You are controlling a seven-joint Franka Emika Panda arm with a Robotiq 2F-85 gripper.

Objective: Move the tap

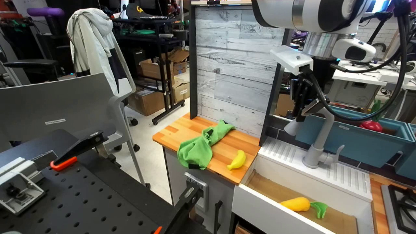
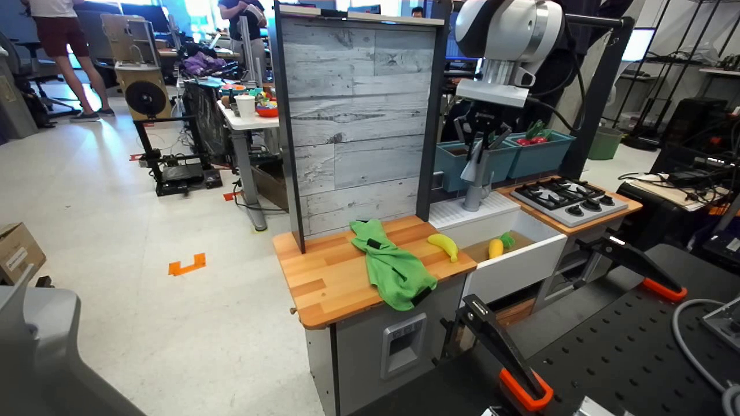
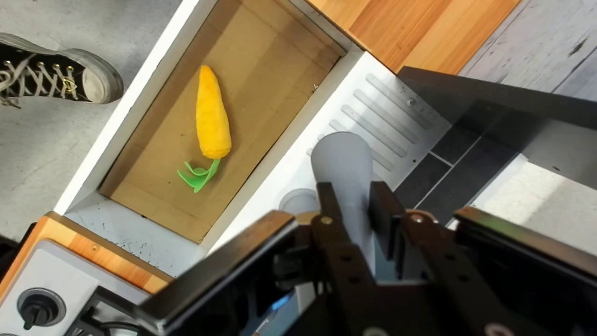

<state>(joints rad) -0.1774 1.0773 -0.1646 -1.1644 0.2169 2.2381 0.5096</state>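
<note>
Black two-fingered gripper (image 3: pixel 354 193) clasps matte grey gooseneck tap (image 1: pixel 322 136) at arch; best swung gently, level arc, no upward pull.

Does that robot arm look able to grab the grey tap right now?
Likely yes: the wrist view shows its jaws on either side of the tap's spout, nothing visibly blocking. Whether they grip it, I cannot tell.
</note>
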